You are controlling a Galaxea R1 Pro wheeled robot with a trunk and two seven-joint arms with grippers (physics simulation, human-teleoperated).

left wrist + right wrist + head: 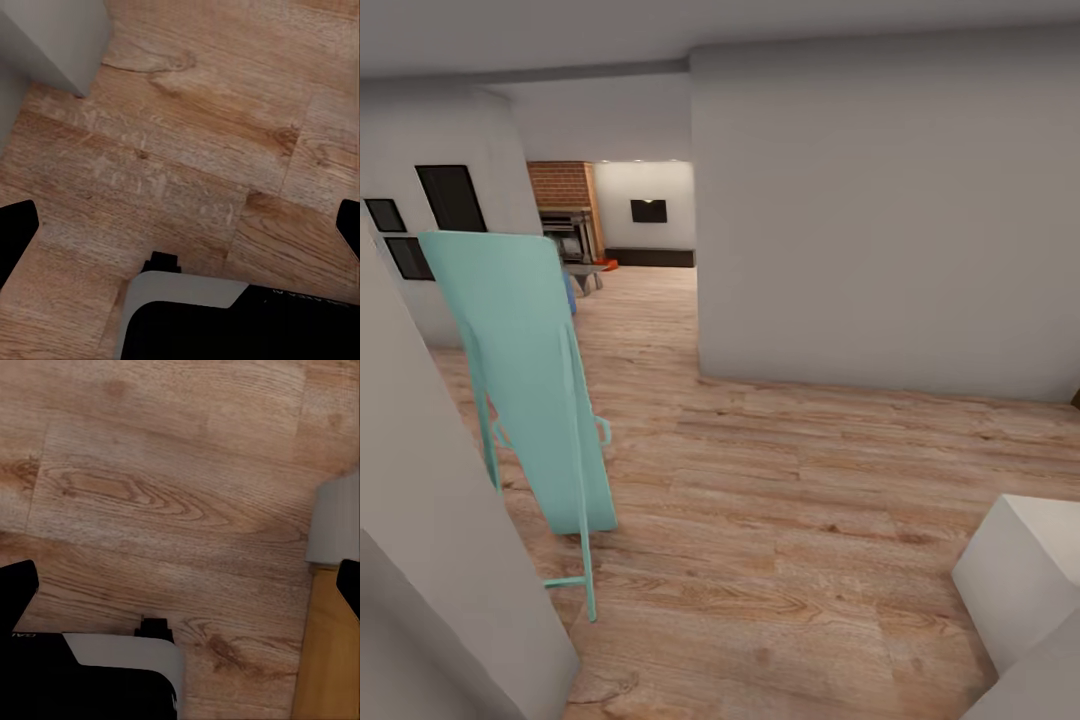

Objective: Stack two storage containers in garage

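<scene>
The left end effector (pixel 180 225) hangs over the light wood plank floor (pixel 195 150) with its dark fingertips (pixel 16 232) spread to the frame edges and nothing between them, so it is released; a grey wall corner (pixel 52 45) sits in the upper left of that wrist view. The right end effector (pixel 180 589) is likewise spread wide and empty above the planks. In the head view, a turquoise folded board (pixel 525 380) on thin legs leans at left of centre, a large pale wall (pixel 880 210) fills the upper right, and a white block (pixel 1025 570) sits lower right. Far off in the upper left, by the red brick chimney (pixel 565 183), an orange-red storage container (pixel 606 264) shows as a small patch.
</scene>
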